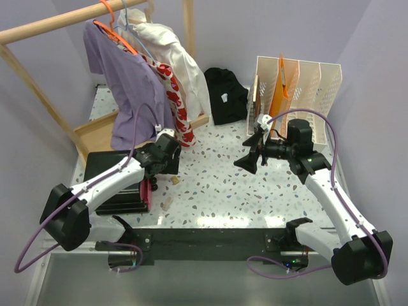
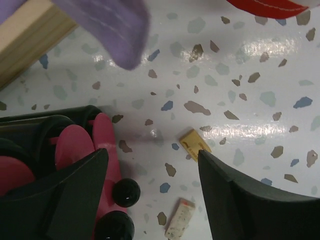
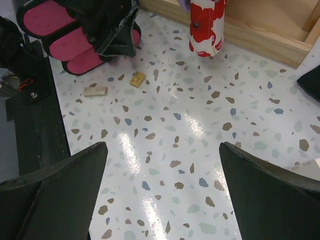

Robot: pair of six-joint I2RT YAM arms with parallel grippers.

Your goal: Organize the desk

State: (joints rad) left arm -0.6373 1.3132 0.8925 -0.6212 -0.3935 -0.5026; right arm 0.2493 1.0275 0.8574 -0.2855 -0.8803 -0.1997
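The desk (image 1: 255, 185): a speckled top running from the front rail to the back wall. The left claw (image 2: 152, 152) hangs over its left part, jaws apart and empty. One finger (image 2: 235, 200) is just right of a tan block (image 2: 192, 142), and the other is over a pink object (image 2: 75, 145). A pale block (image 2: 180, 218) lies near, closer to the rail. The right claw (image 3: 162, 145) is spread wide, empty, above bare desk. Likely step: picking up the tan block. To do it well, shift the left claw until the block sits midway between the fingers, clear of the pink object. Then descend straight and close across the block's short sides. So flat a piece may slip.
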